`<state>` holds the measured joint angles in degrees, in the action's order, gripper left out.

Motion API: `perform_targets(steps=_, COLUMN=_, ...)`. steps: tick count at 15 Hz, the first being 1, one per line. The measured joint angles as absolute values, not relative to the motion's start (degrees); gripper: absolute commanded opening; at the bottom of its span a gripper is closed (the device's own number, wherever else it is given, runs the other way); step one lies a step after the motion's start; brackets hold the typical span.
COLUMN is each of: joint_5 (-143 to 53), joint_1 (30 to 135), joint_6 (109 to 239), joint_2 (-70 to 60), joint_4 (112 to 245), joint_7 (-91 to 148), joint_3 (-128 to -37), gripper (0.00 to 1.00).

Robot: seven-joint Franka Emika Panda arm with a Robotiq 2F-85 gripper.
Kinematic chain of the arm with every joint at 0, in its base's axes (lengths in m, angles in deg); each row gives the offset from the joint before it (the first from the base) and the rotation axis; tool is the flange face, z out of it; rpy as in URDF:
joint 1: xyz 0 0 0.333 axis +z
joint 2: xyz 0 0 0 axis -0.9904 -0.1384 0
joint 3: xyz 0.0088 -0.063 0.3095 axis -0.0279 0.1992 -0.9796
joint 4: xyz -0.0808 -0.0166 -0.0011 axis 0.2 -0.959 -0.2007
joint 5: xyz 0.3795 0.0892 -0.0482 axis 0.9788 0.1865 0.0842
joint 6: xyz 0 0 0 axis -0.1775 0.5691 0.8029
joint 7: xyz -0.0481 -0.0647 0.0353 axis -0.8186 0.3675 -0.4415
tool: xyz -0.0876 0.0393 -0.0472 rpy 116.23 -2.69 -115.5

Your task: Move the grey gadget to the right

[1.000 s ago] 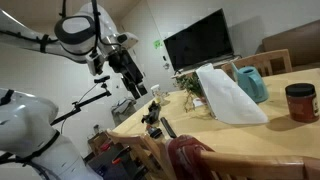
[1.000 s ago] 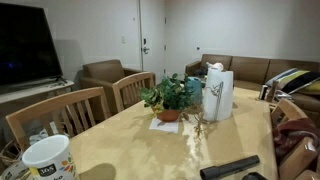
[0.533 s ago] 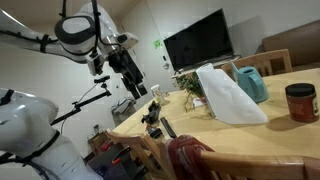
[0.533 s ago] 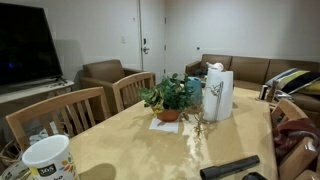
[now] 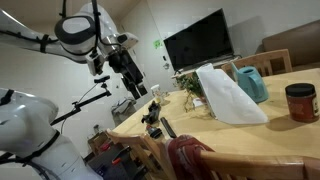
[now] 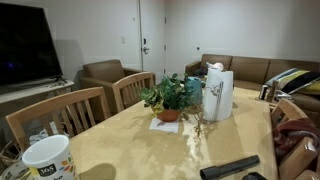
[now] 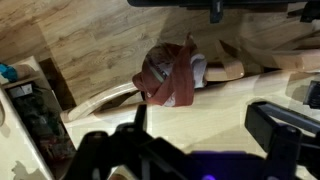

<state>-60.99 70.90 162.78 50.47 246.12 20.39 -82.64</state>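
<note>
Fingers (image 7: pixel 278 128) spread wide, nothing btwn them, up in the air over the tabletop (image 6: pixel 130 135) edge. Wrist view looks down on a red cloth (image 7: pixel 172 75) on a chair (image 7: pixel 100 100). Grey gadget (image 6: pixel 228 167) lies flat at the tabletop's near edge in an exterior view, well apart from white paper towel roll (image 6: pixel 218 95) & plant (image 6: pixel 168 97). Arm (image 5: pixel 80 35) comes in from upper left.

Lost to blur and edges
The gripper (image 7: pixel 190 145) is smearing into blur in the wrist view, jaws unreadable; the white cup (image 6: pixel 46 158) at a corner of the worktop (image 6: pixel 125 142) is getting cut by the bottom edge.
</note>
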Motion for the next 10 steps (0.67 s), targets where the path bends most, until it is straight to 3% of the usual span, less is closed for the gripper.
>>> perform_targets(steps=10, joint_5=-63.77, joint_1=74.29, joint_6=162.82, joint_2=50.55, joint_4=245.67, joint_7=18.05, joint_3=-85.18, gripper=1.00)
